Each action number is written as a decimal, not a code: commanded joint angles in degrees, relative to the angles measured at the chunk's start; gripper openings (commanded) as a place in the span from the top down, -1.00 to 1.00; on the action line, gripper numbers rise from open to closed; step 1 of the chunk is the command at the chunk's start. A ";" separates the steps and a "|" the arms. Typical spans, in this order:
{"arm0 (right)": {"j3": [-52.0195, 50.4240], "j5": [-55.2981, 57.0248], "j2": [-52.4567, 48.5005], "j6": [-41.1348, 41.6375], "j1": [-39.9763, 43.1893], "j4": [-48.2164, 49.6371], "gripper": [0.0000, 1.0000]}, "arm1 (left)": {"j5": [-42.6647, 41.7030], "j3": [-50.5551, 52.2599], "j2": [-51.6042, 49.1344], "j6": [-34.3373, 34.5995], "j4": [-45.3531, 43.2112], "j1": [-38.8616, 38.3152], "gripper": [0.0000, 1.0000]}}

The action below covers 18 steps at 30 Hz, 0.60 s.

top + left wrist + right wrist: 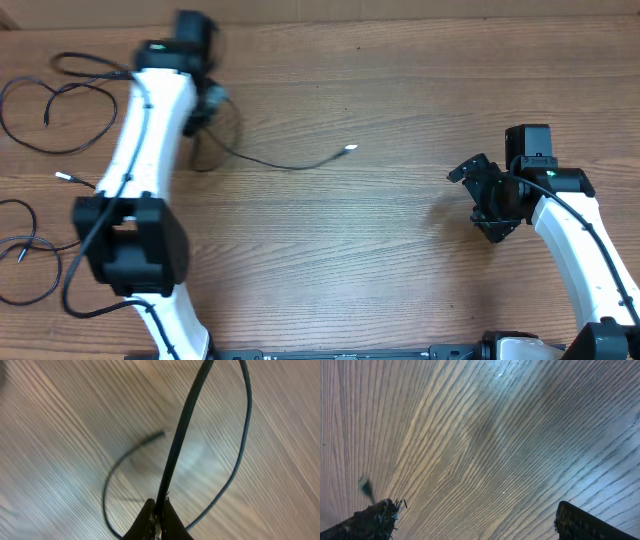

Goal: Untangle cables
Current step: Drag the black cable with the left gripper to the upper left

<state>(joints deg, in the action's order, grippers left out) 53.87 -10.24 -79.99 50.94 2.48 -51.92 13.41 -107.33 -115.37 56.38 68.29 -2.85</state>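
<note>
My left gripper [207, 108] reaches to the far left of the table and is shut on a thin black cable [184, 430], which runs up from the jaws [159, 512]. A thinner loop [243, 445] and an end [156, 436] of it hang above the wood below. In the overhead view this cable [280, 165] trails right to a silvery tip [350, 148]. A second cable [47, 118] lies in loose loops at the far left. A third cable [20, 243] lies at the lower left. My right gripper [478, 195] is open and empty over bare wood [475, 515].
The wooden table [400, 250] fills all views. The left arm [140, 140] lies across the left-hand cables and hides parts of them. A small silvery tip [62, 177] lies beside the left arm.
</note>
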 commanded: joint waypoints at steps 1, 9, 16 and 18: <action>-0.26 0.37 0.68 -0.39 -0.22 0.20 -1.00 | -0.26 -1.01 1.38 -6.71 0.52 6.56 0.92; -0.24 0.35 0.68 -0.39 -0.22 0.20 -1.00 | 5.51 -2.23 1.51 -17.35 -4.44 10.93 0.91; -0.26 0.35 0.68 -0.39 -0.22 0.20 -1.00 | 6.21 -15.80 1.51 -20.72 -5.99 15.47 0.92; -0.24 0.35 0.68 -0.39 -0.22 0.20 -1.00 | 6.05 -19.12 1.51 -22.36 -6.99 16.22 0.92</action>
<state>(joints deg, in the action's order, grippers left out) 53.87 -10.22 -79.99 50.96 2.48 -51.90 17.50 -120.33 -115.39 38.33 62.33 11.42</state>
